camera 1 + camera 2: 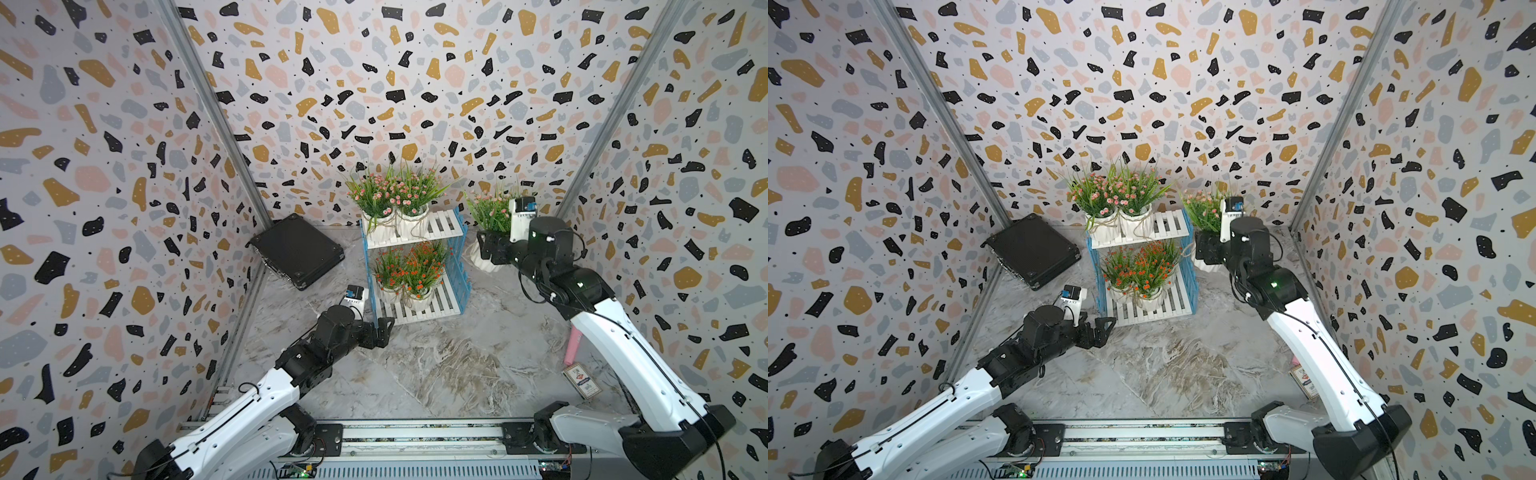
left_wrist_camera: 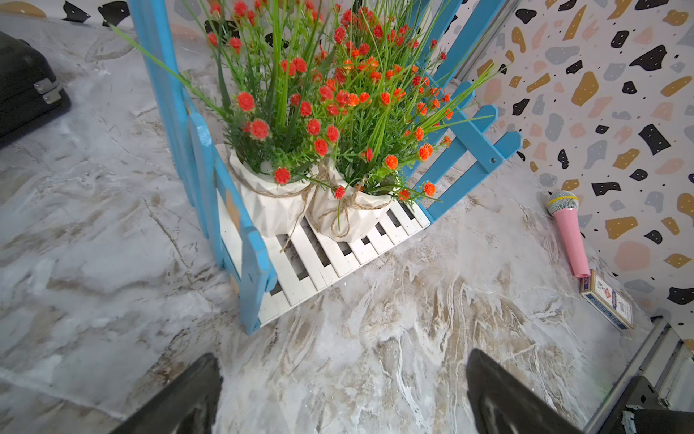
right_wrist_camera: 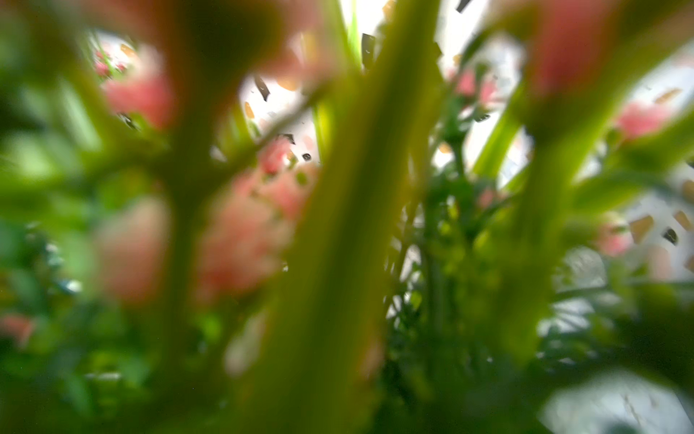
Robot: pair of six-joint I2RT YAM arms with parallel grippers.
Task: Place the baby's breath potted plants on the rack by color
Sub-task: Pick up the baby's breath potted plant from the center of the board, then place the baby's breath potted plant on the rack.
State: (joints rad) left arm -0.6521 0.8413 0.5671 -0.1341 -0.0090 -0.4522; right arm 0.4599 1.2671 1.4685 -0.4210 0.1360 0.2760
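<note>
The rack (image 1: 444, 226) stands at the middle back. Two pink baby's breath potted plants (image 1: 374, 195) (image 1: 415, 191) share its top shelf. Two orange-red ones (image 2: 270, 203) (image 2: 360, 218) sit side by side on the lower shelf. A third pink plant (image 1: 490, 210) is just right of the rack, its white pot (image 1: 482, 262) well clear of the table. My right gripper (image 1: 484, 247) is closed round that pot's upper part. The right wrist view shows only blurred stems and pink blooms. My left gripper (image 2: 343, 390) hangs open and holds nothing, over the table at the rack's front left corner.
A flat black case (image 1: 297, 249) lies left of the rack against the wall. A pink toy microphone (image 2: 569, 233) and a card box (image 2: 606, 300) lie near the right wall. The enclosure walls stand close on three sides.
</note>
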